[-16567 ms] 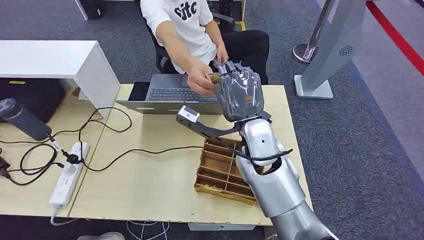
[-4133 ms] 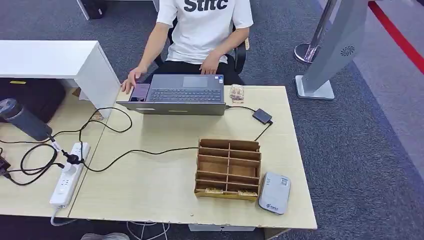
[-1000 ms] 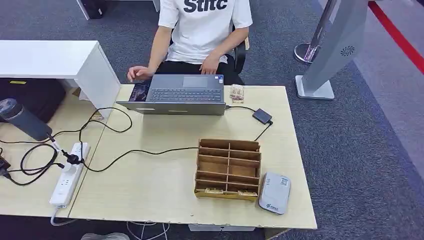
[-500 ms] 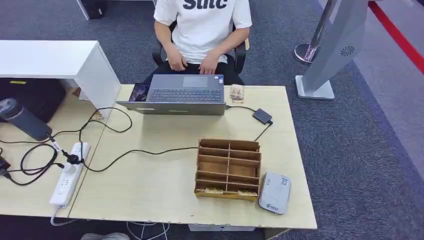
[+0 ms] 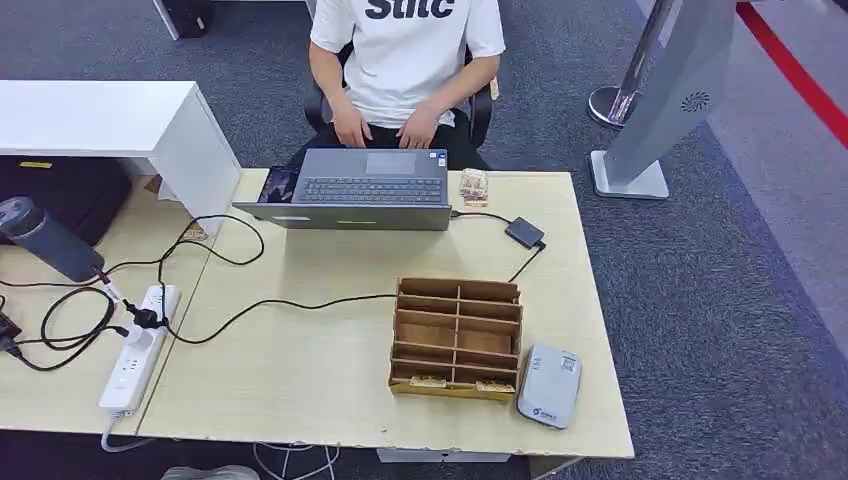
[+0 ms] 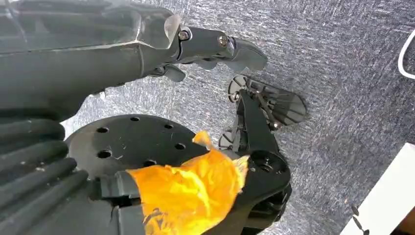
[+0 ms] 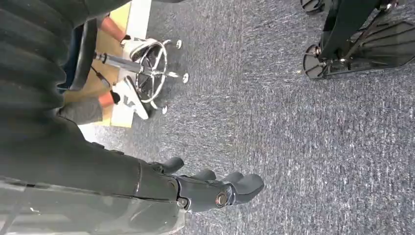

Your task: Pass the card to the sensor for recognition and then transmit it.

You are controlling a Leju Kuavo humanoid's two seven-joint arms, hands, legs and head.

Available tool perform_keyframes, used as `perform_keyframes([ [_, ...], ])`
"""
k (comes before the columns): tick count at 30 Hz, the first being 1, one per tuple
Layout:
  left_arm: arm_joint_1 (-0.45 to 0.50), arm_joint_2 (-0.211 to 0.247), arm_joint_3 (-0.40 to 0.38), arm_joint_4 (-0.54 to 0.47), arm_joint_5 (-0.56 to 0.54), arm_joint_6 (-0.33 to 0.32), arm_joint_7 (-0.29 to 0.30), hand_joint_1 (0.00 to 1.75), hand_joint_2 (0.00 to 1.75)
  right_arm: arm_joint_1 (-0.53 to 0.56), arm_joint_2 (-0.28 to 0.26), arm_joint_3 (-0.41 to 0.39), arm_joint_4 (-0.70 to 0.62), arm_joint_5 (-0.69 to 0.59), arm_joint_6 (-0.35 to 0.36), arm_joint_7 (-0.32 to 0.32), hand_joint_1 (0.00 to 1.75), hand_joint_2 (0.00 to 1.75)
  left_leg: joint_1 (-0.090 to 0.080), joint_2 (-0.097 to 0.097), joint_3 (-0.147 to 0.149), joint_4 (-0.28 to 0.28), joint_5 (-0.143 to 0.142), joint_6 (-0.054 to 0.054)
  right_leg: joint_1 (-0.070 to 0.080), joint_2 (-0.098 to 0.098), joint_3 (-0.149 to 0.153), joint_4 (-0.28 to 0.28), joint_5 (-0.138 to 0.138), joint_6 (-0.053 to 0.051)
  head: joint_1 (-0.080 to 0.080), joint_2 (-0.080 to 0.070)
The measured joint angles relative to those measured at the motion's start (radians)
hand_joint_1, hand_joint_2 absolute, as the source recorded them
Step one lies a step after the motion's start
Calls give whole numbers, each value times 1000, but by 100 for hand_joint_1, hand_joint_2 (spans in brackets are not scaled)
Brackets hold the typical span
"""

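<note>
your left hand (image 6: 215, 49) and right hand (image 7: 215, 188) hang over carpet, fingers loosely apart, holding nothing. judged step: fetching a card. two cards (image 5: 427, 381) lie in the wooden rack (image 5: 458, 330), lower centre; one sensor (image 5: 549, 385) sits just right. reach there first.

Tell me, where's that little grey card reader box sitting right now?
In the head view, the grey card reader lies flat near the table's front right corner, right beside the wooden divided organizer.
</note>
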Motion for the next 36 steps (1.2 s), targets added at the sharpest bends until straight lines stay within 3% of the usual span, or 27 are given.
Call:
perform_keyframes([
  [17,0,0,0,0,0,-1,0,0,0,-3,3,-5,0,1,-1,4,0,175,0,0,0,0,0,0,0,0,0,0,0,0,0,0],
  [18,0,0,0,0,0,-1,0,0,175,-3,3,-6,0,2,-1,4,0,175,0,0,0,0,0,0,0,0,0,0,0,0,0,0],
  [36,0,0,10,0,-8,27,-2,0,175,-4,6,-11,0,9,-4,4,0,175,0,0,0,0,0,0,0,0,0,0,0,0,0,0],
])
